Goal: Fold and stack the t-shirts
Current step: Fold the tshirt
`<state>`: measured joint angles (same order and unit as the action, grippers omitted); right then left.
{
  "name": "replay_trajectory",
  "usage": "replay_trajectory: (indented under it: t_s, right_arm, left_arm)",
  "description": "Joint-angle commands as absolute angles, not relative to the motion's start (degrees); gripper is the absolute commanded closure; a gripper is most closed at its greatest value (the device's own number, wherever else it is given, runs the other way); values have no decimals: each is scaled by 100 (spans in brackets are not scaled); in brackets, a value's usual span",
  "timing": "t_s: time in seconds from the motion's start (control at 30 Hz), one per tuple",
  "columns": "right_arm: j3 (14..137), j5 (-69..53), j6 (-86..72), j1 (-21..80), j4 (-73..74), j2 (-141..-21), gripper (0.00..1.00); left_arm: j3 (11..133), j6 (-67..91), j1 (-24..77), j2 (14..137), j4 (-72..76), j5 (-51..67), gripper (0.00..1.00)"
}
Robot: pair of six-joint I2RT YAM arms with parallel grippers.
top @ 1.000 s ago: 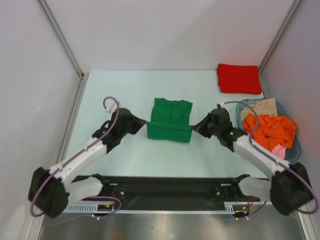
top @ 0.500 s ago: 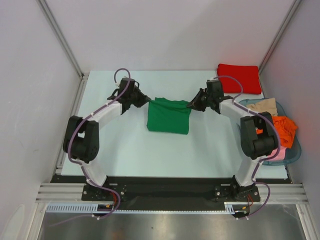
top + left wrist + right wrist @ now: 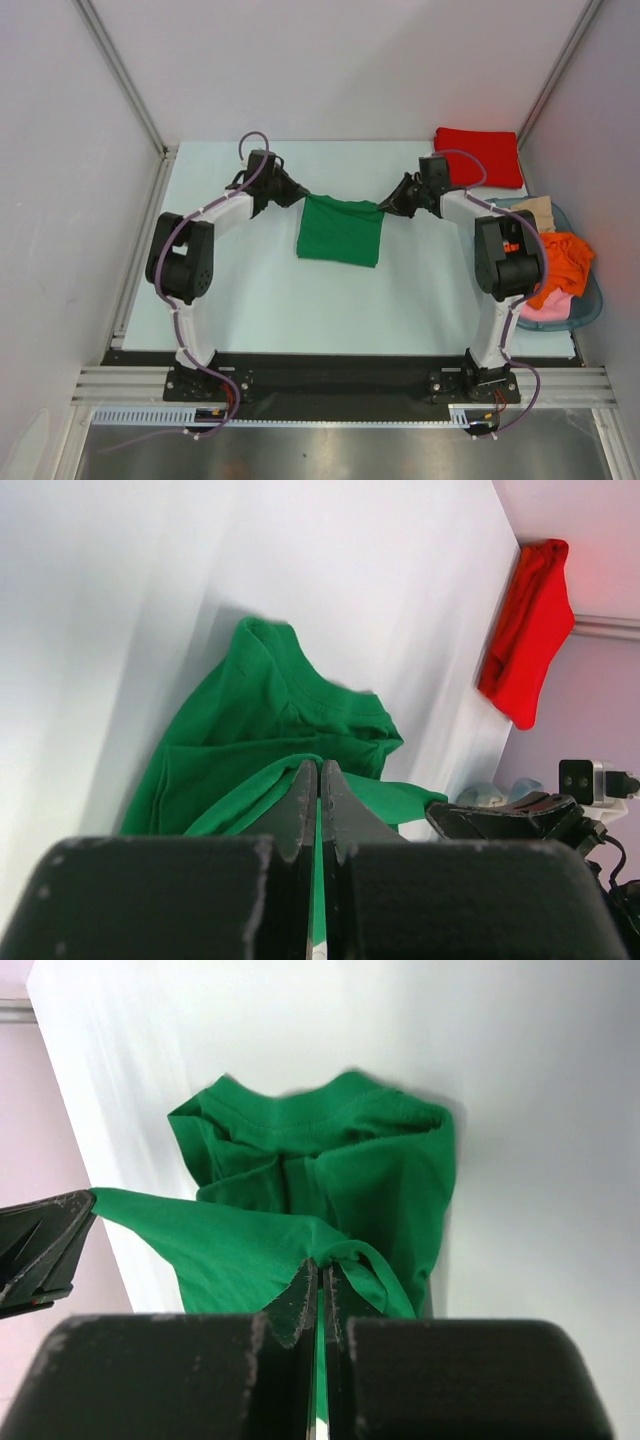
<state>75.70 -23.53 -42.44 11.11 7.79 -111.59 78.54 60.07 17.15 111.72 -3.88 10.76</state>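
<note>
While the green shirt (image 3: 340,232) lies half folded in the middle of the frame, its far edge is raised and stretched between both grippers. The left gripper (image 3: 300,194) is closed tight on the left corner, and the right gripper (image 3: 385,207) is closed tight on the right corner. The red shirt (image 3: 478,157) lies folded at the upper right, well apart. I think the danger now is an uneven release. If you open one side first, or pull the corners apart too strongly, the thin pinch may slip and the fold falls crooked. The basket (image 3: 590,300) at the right edge holds more garments (image 3: 565,252).
</note>
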Motion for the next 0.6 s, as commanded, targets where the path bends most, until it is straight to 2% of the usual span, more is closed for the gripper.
replay_trajectory:
  t_s: [0.0,0.4,0.5,0.57]
  right_arm:
    - [7919,-2575,-4122,1064,589,-11399,100]
    - [8437,-2707,-3964,914,580,-11935,100]
    - [8560,-2759,-3911,897,510,-12076,94]
    - [8727,-2777,-3719,853,597,-12277,86]
  left_arm:
    - [8165,6073,1591,11329,-79,1177,99]
    - [8481,6144,1450,11873,-26,1248,100]
    - [8622,6109,1415,12066,-26,1397,98]
    - [8622,6030,1397,12111,254,1406,95]
